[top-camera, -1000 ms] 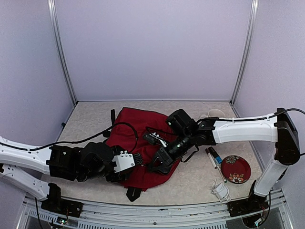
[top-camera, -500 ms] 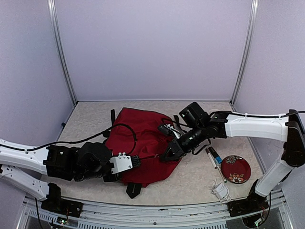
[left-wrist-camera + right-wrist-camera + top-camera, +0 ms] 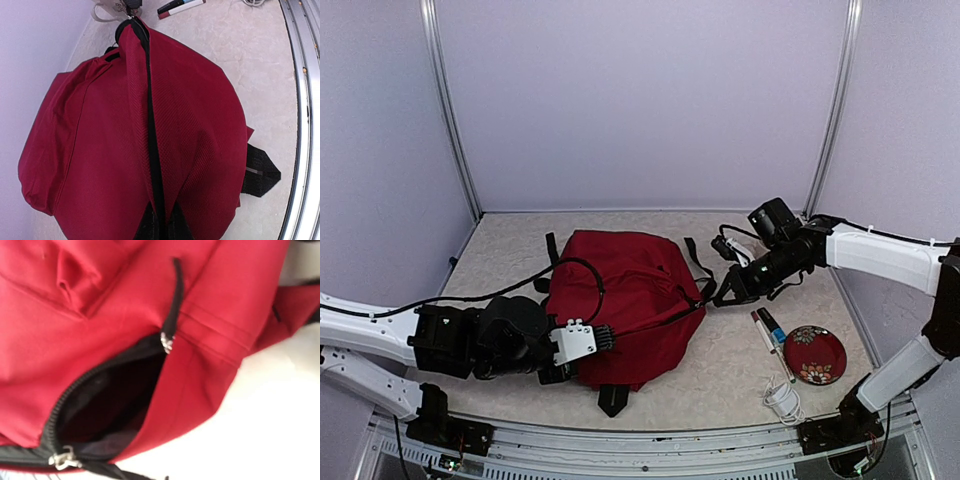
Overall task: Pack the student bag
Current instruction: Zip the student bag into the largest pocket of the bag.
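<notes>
The dark-red student bag [image 3: 625, 295] lies in the middle of the table, pulled taut between both arms. My left gripper [image 3: 607, 338] is shut on the bag's near edge; in the left wrist view its dark fingers [image 3: 145, 226] pinch the black zipper seam [image 3: 151, 125]. My right gripper [image 3: 720, 298] is shut on the zipper's pull tab at the bag's far right tip, seen at the top of the left wrist view [image 3: 131, 7]. The right wrist view shows the bag [image 3: 125, 300] with a zipper mouth [image 3: 107, 400] gaping on a dark lining; that gripper's own fingers do not show there.
Two markers [image 3: 767, 327] lie right of the bag, with a red patterned plate [image 3: 815, 354] and a coiled white cord [image 3: 782, 400] nearer the front right. A black strap end [image 3: 612, 400] sticks out at the bag's near side. A metal rail [image 3: 300, 120] borders the table.
The left gripper has closed on the bag's seam. The right gripper has drawn the zipper pull to the right and back along the seam.
</notes>
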Tool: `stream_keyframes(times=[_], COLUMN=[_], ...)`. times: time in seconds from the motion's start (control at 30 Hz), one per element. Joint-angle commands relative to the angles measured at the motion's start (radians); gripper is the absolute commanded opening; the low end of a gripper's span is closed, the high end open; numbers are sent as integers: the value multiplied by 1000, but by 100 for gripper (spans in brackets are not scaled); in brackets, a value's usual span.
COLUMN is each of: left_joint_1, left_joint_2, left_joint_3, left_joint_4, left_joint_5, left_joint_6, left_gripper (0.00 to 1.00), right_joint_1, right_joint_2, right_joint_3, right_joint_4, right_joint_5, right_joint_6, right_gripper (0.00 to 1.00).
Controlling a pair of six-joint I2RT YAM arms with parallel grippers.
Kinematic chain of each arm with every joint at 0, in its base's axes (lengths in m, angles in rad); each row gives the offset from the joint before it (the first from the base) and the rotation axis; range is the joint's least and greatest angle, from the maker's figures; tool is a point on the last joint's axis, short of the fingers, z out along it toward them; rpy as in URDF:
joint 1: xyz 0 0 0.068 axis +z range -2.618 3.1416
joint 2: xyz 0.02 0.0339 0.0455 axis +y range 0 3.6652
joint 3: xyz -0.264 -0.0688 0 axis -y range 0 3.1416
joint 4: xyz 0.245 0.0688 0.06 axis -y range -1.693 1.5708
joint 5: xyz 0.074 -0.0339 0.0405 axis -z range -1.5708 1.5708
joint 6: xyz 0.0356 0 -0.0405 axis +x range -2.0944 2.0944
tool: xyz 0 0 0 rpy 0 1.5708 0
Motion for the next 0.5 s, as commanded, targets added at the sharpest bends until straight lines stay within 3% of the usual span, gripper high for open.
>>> stream_keyframes(times=[0.0,0.1,0.13,0.17,0.2,0.27,0.37,0.47], left_joint_1=[-14,-19,-23,-32,-44,-74,-78,-80], left_joint_2=[-49,-35,-24,-7,8,42,126,296], left_joint_3=[-5,-6,4,30,65,137,199,237], left_joint_4=[-186,-152,-132,-106,-73,45,229,276], left_joint_5=[27,17,1,-15,-22,-33,7,1], left_joint_6=[-34,-35,-39,-51,-59,-70,-114,-119], left_gripper=[0,1,24,70,84,92,92,90], right_joint_1=[-11,41,65,89,109,147,183,189], right_joint_2=[33,30,31,33,33,33,27,14], right_joint_3=[55,58,65,69,72,73,76,67], right_joint_4=[-7,54,66,74,85,108,118,114], right_joint_5=[121,8,-13,-30,-48,-61,-57,-49], right_joint_6=[-31,-3,1,11,20,40,55,63], right_gripper=[0,0,0,0,0,0,0,0])
